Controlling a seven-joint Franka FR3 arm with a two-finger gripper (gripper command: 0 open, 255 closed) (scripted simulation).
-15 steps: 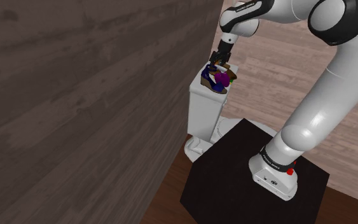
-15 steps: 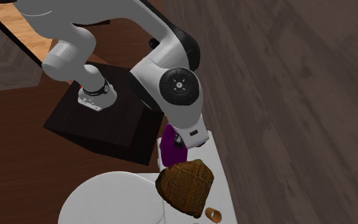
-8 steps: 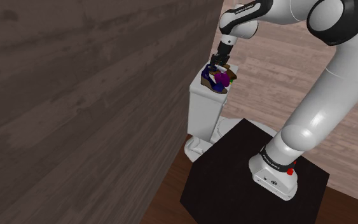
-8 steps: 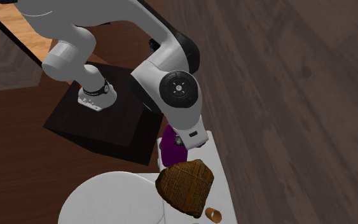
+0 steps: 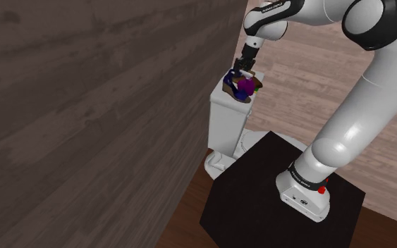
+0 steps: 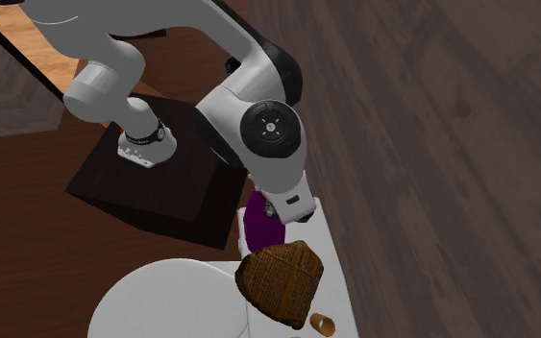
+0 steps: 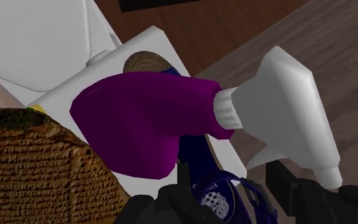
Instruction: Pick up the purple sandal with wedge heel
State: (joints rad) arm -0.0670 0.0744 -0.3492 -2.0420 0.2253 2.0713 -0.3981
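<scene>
From my end the reach is done but the grasp is not made yet. The tool [image 7: 231,181] is down at the tank lid [image 7: 133,48] of a white toilet [image 5: 228,123], its two fingers open, as far as I can judge, around the dark blue-purple strap of the sandal [image 7: 219,191]. What is left is to close on the sandal, then lift. The sandal [image 5: 240,93] has not cleared the lid yet. It is crowded there: a purple spray bottle [image 7: 139,127] with a white trigger head lies just beyond the fingers, and a brown ribbed block [image 7: 37,172] is close beside it. That block may be the sandal's own heel, though I cannot say. The lid is narrow and hard against a dark plank wall [image 5: 84,106]. Dark reddish-brown wood floor [image 5: 309,77] runs past the toilet, and the black stand [image 5: 260,190] is close in front.
</scene>
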